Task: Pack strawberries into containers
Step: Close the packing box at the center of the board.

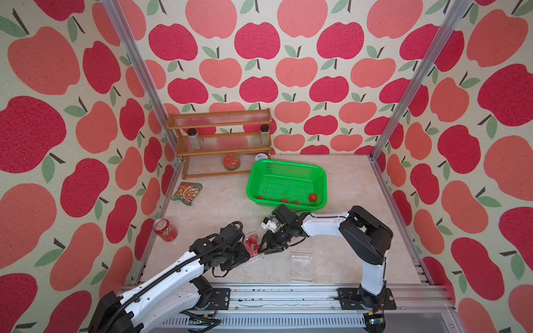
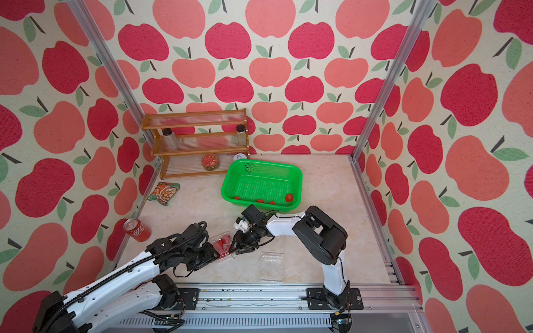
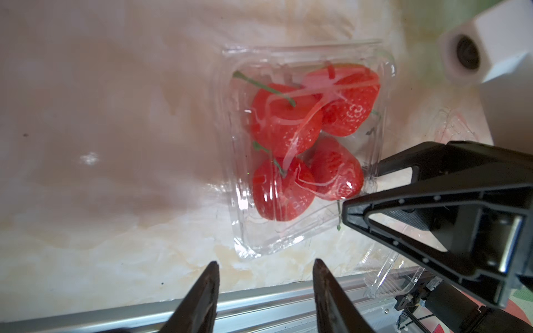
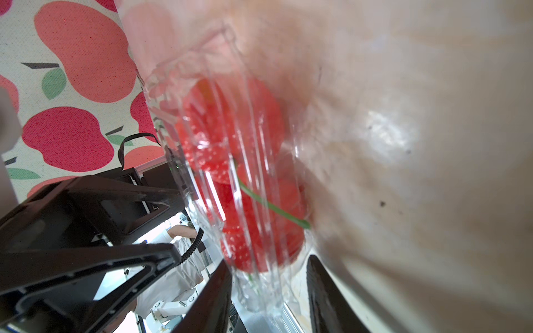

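Both top views: a filled container [image 1: 253, 245] [image 2: 223, 245] of red strawberries [image 1: 253, 240] lies near the front middle of the pale surface [image 1: 225, 207], its long axis running roughly front to back. The left pincer [image 1: 247, 255] reaches it from the left and the right pincer [image 1: 264, 248] from the right. An empty container [image 1: 301, 259] lies open just to the right. Behind, a green basket [image 1: 288, 163] holds four more berries. A red can [image 1: 165, 229], a snack packet [image 1: 187, 193] and a wooden rack [image 1: 219, 138] stand well apart.

Left wrist view: four berries fill the box [image 3: 288, 239]. The left pincer [image 3: 265, 263] is spread, holds nothing, and stops just short of the box's end.

Right wrist view: the box's clear end [image 4: 253, 291] sits between the right pincer's [image 4: 269, 261] partly spread fingers; I cannot tell whether it is clamped.
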Robot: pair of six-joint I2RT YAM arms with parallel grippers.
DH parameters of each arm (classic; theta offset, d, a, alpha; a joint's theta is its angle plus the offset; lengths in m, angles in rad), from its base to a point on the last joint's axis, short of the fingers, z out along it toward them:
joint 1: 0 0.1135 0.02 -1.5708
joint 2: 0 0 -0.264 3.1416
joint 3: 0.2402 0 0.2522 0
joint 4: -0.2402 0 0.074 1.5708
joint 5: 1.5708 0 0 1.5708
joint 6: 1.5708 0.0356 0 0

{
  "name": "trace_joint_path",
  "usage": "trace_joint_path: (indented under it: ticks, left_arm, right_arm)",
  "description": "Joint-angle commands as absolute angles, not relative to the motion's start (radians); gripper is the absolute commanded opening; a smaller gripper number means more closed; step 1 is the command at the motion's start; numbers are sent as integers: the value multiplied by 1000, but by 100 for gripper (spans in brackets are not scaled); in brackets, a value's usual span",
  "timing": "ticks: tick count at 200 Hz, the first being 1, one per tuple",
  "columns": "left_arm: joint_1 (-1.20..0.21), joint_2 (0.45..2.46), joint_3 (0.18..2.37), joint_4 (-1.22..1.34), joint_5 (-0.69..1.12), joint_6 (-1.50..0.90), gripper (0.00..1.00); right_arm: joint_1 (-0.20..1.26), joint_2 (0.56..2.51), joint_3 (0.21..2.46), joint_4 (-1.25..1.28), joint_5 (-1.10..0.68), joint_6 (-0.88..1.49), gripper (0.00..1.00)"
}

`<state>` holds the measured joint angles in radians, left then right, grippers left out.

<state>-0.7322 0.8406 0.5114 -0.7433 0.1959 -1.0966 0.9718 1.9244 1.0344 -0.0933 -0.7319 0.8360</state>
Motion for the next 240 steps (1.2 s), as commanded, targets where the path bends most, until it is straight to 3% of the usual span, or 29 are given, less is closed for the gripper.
trace_joint_path:
  ticks: [1,50,125,240]
  left_arm:
    - [-732,829,501,-778,191,-1143,51]
    - [-726,908,505,-797,192,-1155,48]
    - [-687,821,478,-820,185,-1172,48]
    - [-670,932,502,-828,228,-1109,45]
  right_arm:
    - [957,1944,1012,-120,-661,853,44]
    - [957,1948,1023,-135,-664,843,44]
    - [957,1948,1022,-130,-666,844,44]
    - [956,1954,1026,-133,-667,844,44]
